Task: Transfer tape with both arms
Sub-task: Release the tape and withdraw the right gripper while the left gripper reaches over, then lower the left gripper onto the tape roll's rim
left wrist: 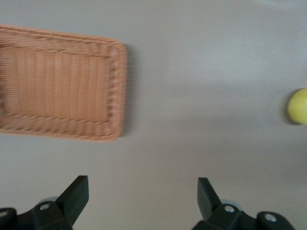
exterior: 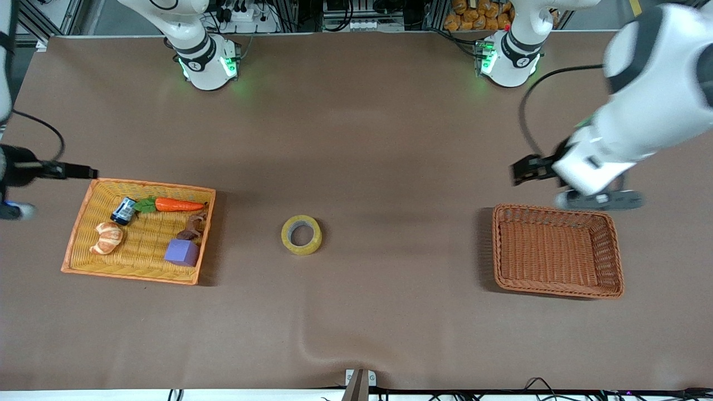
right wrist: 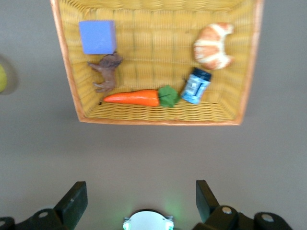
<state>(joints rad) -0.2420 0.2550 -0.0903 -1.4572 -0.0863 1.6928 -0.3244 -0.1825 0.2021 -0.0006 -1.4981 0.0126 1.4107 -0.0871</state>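
The tape (exterior: 301,235) lies flat at frame centre on the worktop (exterior: 356,139), untouched, between the yellow tray (exterior: 78,234) and the empty brown basket (exterior: 557,288). Left claw (exterior: 526,170), spread, hovers above the basket's upper edge. Right claw (right wrist: 139,201), spread, moves at far left. Judgement: pickup not begun; the next move calls for a descent onto the tape's rim.

Picture edges cut off the right claw (exterior: 78,171).
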